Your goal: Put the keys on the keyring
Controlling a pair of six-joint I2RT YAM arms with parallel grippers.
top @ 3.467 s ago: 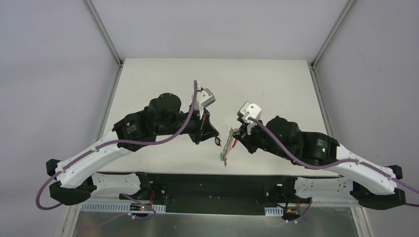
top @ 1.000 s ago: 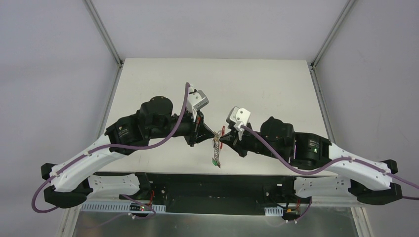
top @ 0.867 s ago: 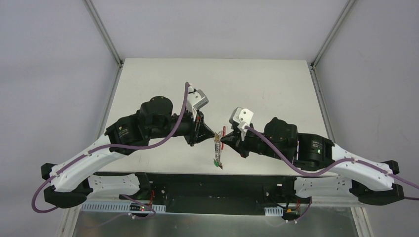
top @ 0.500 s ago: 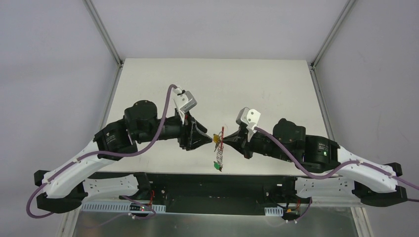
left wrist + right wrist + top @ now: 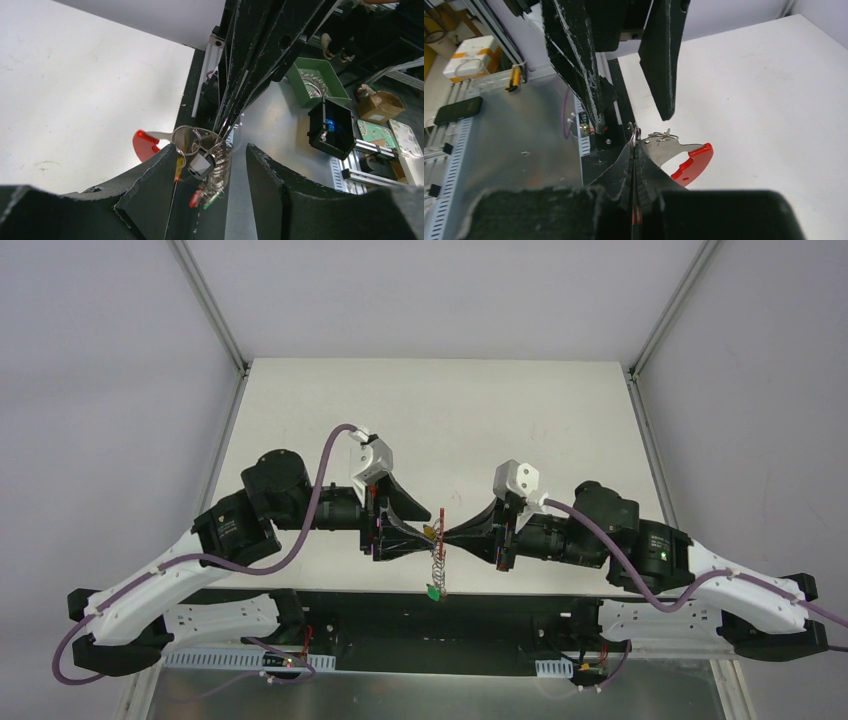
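Keyring (image 5: 437, 556) is pinched tight in the right claw (image 5: 634, 148), dangling lengthwise toward bottom centre; the keys (image 5: 193, 145) are straddled by the half-open left claw (image 5: 210, 150) (nothing gripped there, it seems).

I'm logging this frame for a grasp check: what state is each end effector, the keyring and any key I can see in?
left end effector: open, fingers either side of the keyring
right end effector: shut on the keyring
keyring: held up, hanging between both end effectors
green-tagged key: dangling at the keyring's lower end
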